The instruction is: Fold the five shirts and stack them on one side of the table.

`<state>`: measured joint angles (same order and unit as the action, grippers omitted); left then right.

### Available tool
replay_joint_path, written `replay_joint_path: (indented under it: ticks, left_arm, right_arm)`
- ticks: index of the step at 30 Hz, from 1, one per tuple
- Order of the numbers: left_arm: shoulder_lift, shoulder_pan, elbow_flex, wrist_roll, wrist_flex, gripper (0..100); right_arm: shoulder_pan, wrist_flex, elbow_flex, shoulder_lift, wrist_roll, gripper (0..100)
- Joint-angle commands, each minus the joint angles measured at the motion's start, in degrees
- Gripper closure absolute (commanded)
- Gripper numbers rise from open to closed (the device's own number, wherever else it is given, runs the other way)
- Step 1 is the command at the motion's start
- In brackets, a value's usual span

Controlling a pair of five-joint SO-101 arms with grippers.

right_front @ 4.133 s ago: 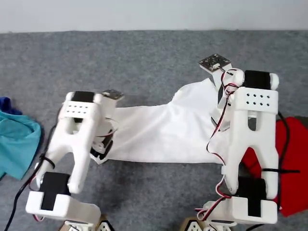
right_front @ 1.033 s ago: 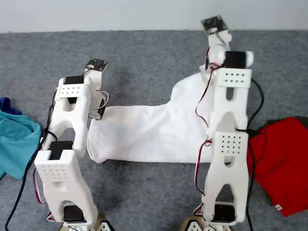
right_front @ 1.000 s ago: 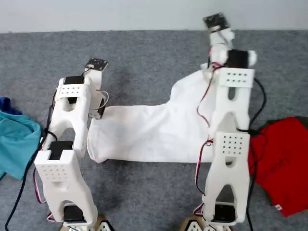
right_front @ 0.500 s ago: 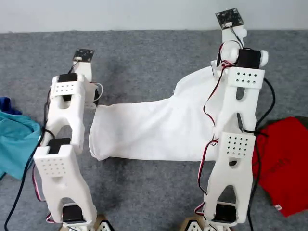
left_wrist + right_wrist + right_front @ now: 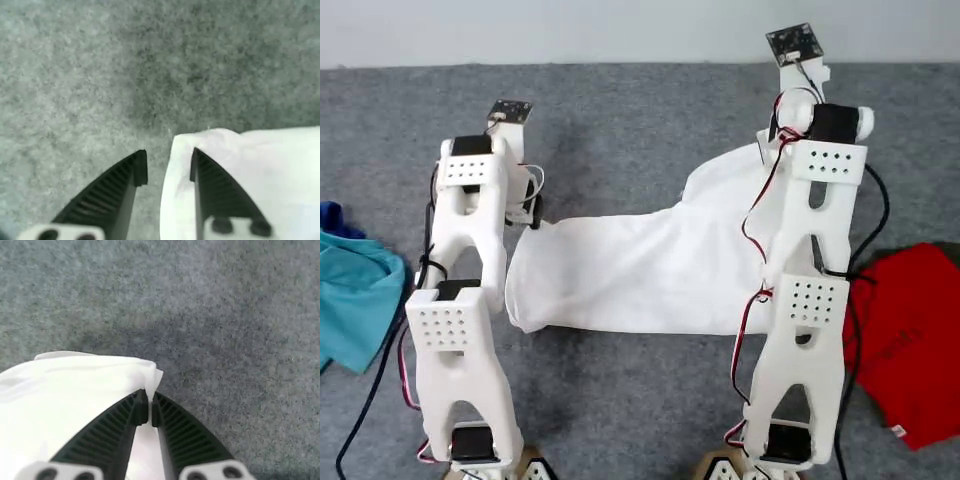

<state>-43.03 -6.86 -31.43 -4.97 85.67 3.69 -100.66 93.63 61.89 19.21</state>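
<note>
The left gripper [image 5: 167,167] stands partly open astride the white shirt [image 5: 640,270]'s left corner, gripping nothing. The shirt lies mid-table, long axis left to right, its right end bending toward the far side, where the right gripper [image 5: 149,409] is pinched closed on a corner. The red shirt [image 5: 905,330]'s small label [image 5: 895,431] is unreadable.

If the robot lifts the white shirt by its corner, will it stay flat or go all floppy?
Probably floppy: the white shirt lies in soft wrinkles. Likely light, since the right hand pinches only a thin corner. It may catch rather than slide on the fuzzy grey table.
</note>
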Motion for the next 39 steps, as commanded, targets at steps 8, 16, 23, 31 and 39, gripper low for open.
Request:
replay_joint_path:
  ticks: [8,16,23,31,39]
  left_arm:
    - [0.0,3.3,-11.7,0.6,9.7,84]
    - [-6.9,3.2,-9.2,0.4,2.5,85]
    - [-13.6,3.1,-15.9,0.4,2.7,92]
    - [-13.8,3.5,-29.0,0.7,12.8,99]
    - [-3.1,1.9,-35.6,3.8,14.9,99]
  right_arm:
    - [0.7,-2.3,2.0,-0.8,0.4,99.0]
    - [0.7,-2.4,2.0,-0.8,0.4,99.0]
    - [0.7,-2.4,2.0,-0.8,0.4,99.0]
    - [0.7,-2.4,2.0,-0.7,0.4,99.0]
    - [0.7,-2.3,2.5,-5.8,0.3,99.0]
